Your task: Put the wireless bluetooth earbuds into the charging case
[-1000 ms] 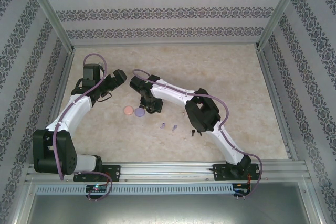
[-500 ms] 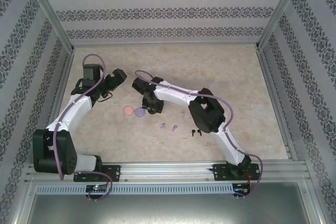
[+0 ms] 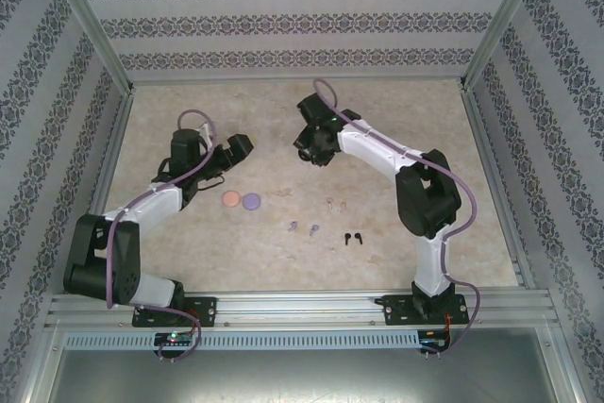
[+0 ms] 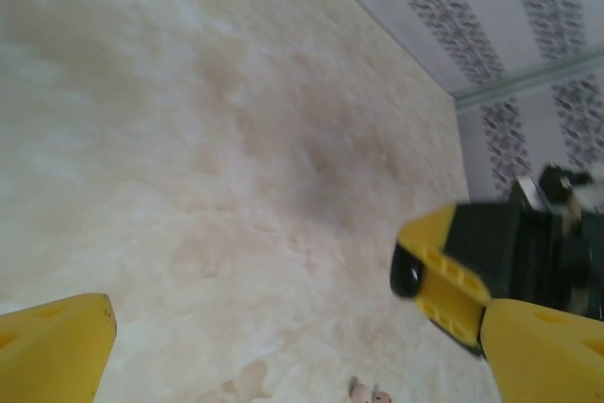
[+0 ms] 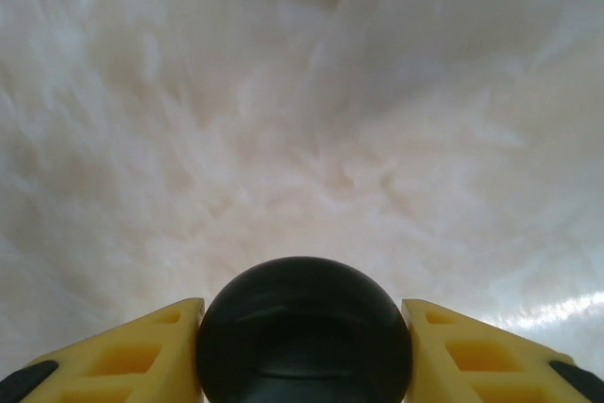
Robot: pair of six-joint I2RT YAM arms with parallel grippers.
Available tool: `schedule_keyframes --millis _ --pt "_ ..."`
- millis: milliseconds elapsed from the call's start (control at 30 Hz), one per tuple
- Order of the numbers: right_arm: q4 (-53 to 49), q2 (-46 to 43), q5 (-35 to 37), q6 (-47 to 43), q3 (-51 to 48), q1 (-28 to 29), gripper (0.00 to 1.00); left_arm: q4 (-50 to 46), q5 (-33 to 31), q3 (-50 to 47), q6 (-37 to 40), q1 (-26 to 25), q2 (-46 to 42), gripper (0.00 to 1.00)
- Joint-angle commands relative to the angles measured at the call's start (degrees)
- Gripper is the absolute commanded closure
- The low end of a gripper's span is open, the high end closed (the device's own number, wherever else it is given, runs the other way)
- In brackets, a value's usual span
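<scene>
left gripper (image 3: 243,145): jaws wide, nothing between them. It sits over the left half of the table (image 3: 425,120), about mid-depth. Yellow fingers (image 4: 57,346) show at both lower corners of the left wrist view, with bare surface between.
right gripper (image 5: 304,332): clamped on the black round case (image 5: 304,304). The yellow pads press on both of its sides, and the jaw gap is about half width.
right gripper place: over the far-centre part of the surface, facing the left gripper across a gap. The right wrist view shows the surface blurred behind the held case, which is clear of it.
pink case (image 3: 229,199): flat on the surface, left of centre and toward the near edge.
purple case (image 3: 251,201): just beside the pink one on its right. Cannot tell whether they touch.
purple earbuds (image 3: 293,227): pair lying side by side near the centre line, toward the near edge, apart from the cases.
pale pink earbuds (image 3: 330,203): pair just right of centre, farther from the near edge than the purple pair. They also show at the bottom edge of the left wrist view.
black earbuds (image 3: 348,236): pair right of centre, closest to the near edge of the three pairs.
earbud status: all three pairs loose on the surface, none in a case.
writing: any print on the cases or earbuds is too small or blurred to read.
</scene>
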Motion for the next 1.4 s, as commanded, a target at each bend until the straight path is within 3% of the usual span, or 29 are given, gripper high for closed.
schedule_keyframes --millis 0,200,367,533,1367 --pt "4.0 -1.6 -4.0 5.3 -1.7 -1.4 0.56 14.3 1.3 -0.9 0.3 -4.4 2.7 0.01" --pt "9.6 -2.8 -7.4 10.5 -4.6 -3.4 0.56 22.3 -4.3 0.4 0.9 -12.5 10.0 0.01" --pt "11.0 -4.0 -8.8 11.2 -5.9 -3.7 0.56 28.0 -6.1 2.4 -0.6 -15.6 16.8 0.11" --pt "12.3 -5.2 -9.4 11.8 -7.7 -3.7 0.56 32.4 -6.9 4.6 -1.6 -17.1 21.2 0.24" --pt "14.0 -6.0 -10.1 12.5 -9.3 -3.1 0.56 42.1 -10.0 10.6 -5.9 -18.9 32.3 0.54"
